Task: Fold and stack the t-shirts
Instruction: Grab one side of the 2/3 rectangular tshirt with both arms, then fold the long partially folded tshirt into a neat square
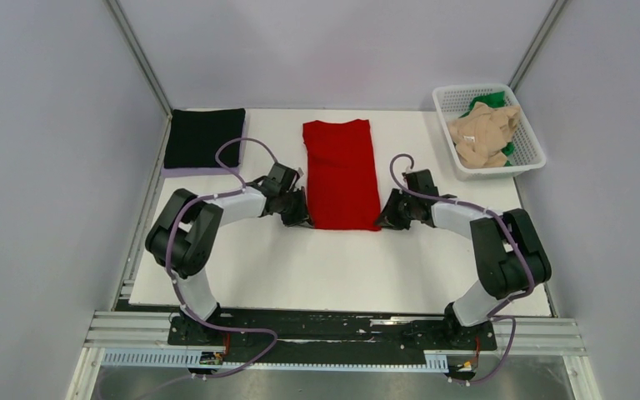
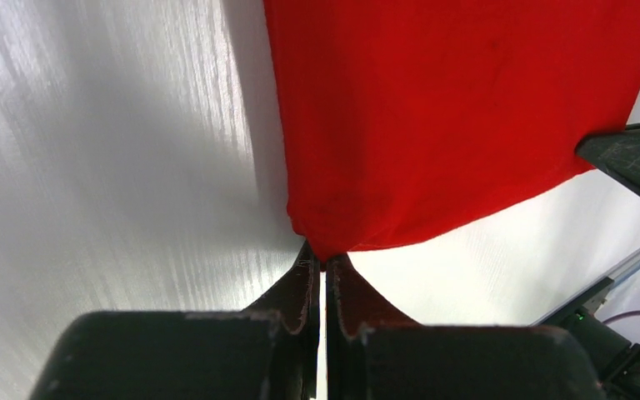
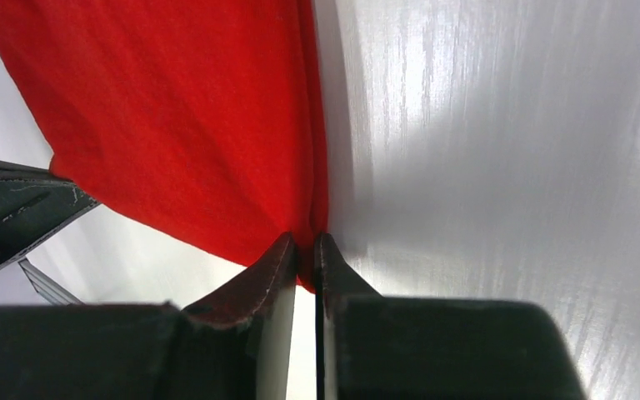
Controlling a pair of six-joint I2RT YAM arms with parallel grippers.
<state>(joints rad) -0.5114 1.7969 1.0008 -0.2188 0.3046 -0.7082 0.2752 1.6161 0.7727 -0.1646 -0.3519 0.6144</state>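
Note:
The red t-shirt (image 1: 341, 172) lies on the white table as a long narrow folded strip. My left gripper (image 1: 298, 218) is shut on its near left corner (image 2: 325, 242). My right gripper (image 1: 386, 220) is shut on its near right corner (image 3: 307, 242). Both corners sit low at the table. The black t-shirt (image 1: 204, 137) lies folded flat at the far left. The beige t-shirt (image 1: 485, 133) is crumpled in the basket on top of the green t-shirt (image 1: 487, 102).
The white lattice basket (image 1: 527, 161) stands at the far right corner of the table. A pale purple strip (image 1: 192, 172) shows under the black t-shirt's near edge. Grey walls close the sides and back.

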